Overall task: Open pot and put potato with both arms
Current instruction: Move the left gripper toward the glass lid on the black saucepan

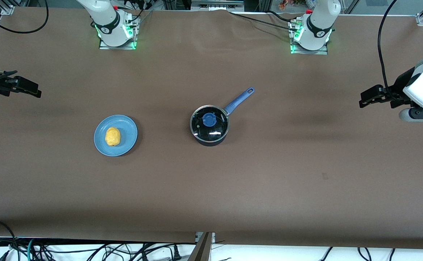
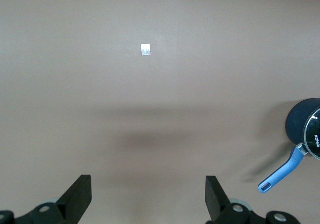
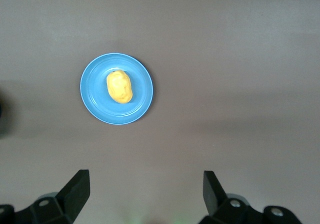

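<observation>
The black pot (image 1: 209,127) stands mid-table with its glass lid and blue knob (image 1: 208,119) on, its blue handle (image 1: 239,100) pointing toward the left arm's base. It also shows in the left wrist view (image 2: 306,134). The yellow potato (image 1: 112,136) lies on a blue plate (image 1: 126,125) toward the right arm's end; it also shows in the right wrist view (image 3: 120,86). My left gripper (image 1: 364,100) hangs open and empty over the left arm's end of the table, seen from its wrist (image 2: 148,196). My right gripper (image 1: 33,90) hangs open and empty over the right arm's end, seen from its wrist (image 3: 145,194).
The brown table (image 1: 269,174) carries a small white tag (image 2: 146,49) seen in the left wrist view. Both arm bases stand along the table's top edge. Cables hang below the table's edge nearest the front camera.
</observation>
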### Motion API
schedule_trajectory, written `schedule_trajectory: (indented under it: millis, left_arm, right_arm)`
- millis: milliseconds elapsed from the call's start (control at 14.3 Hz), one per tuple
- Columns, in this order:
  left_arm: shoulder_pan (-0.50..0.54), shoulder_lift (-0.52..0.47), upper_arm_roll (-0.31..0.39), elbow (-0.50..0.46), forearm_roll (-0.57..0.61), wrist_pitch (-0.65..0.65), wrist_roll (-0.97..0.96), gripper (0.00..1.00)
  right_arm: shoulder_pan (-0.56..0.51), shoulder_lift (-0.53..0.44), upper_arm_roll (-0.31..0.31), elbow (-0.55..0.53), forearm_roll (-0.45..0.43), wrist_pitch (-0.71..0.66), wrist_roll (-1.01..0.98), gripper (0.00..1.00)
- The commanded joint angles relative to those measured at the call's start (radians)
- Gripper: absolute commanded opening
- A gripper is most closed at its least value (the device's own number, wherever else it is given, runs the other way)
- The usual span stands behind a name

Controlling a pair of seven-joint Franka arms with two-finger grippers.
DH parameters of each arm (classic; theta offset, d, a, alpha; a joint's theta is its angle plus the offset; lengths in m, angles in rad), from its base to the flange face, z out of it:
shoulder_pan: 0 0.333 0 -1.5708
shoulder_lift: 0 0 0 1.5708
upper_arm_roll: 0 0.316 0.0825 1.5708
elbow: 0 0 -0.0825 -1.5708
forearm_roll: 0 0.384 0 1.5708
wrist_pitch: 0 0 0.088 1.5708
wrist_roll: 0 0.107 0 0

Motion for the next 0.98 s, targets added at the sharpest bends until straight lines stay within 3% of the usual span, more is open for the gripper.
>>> schedule_trajectory:
  millis: [0,279,488,628,907]
  left_arm:
    - [-0.007,-0.023,-0.001,-0.02,0.027,-0.009,0.013,1.0]
    - [-0.028,-0.019,-0.018,-0.023,0.017,-0.007,-0.016,1.0]
    - [-0.091,0.035,-0.106,-0.026,0.016,0.013,-0.212,1.0]
    - [-0.16,0.096,-0.157,-0.024,0.016,0.142,-0.383,1.0]
    - [-0.358,0.274,-0.156,0.009,0.025,0.354,-0.684,1.0]
  right_arm:
    - [-0.004,-0.001,0.004,0.014,0.0,-0.013,-0.008,1.0]
    - [-0.004,-0.001,0.004,0.012,0.001,-0.013,-0.008,1.0]
    - [-0.004,-0.001,0.002,0.014,0.001,-0.019,-0.008,1.0]
    - [-0.004,0.001,0.002,0.012,0.001,-0.024,-0.009,1.0]
    - [-0.001,0.007,0.005,0.012,-0.003,-0.032,-0.003,1.0]
